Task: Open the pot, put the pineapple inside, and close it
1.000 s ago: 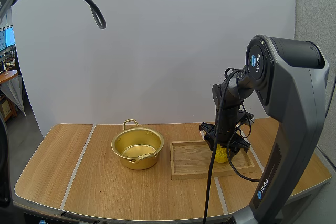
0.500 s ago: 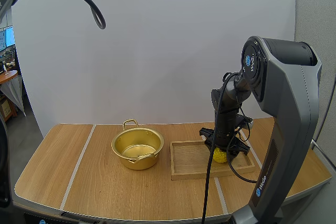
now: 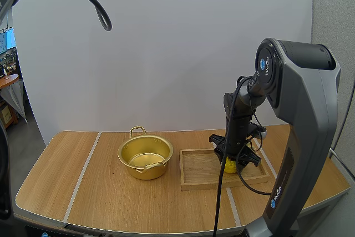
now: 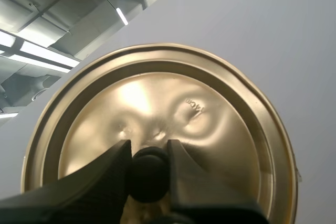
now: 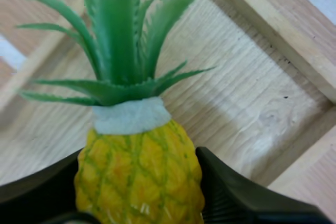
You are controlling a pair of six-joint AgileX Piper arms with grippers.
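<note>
High view: an open round golden metal pot [image 3: 145, 156] stands beside a shallow wooden tray [image 3: 194, 173], where the right gripper [image 3: 232, 162] meets a small yellow, green-leaved pineapple [image 3: 230, 165]. Left wrist view: the left gripper [image 4: 148, 174] pinches the black knob [image 4: 148, 182] of the round golden lid [image 4: 220, 140]. Right wrist view: the black fingers [image 5: 31, 192] clamp the pineapple over the tray.

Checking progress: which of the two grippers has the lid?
The left gripper: its fingers pinch the lid by its black knob. The right gripper grips the pineapple at the wooden tray.
</note>
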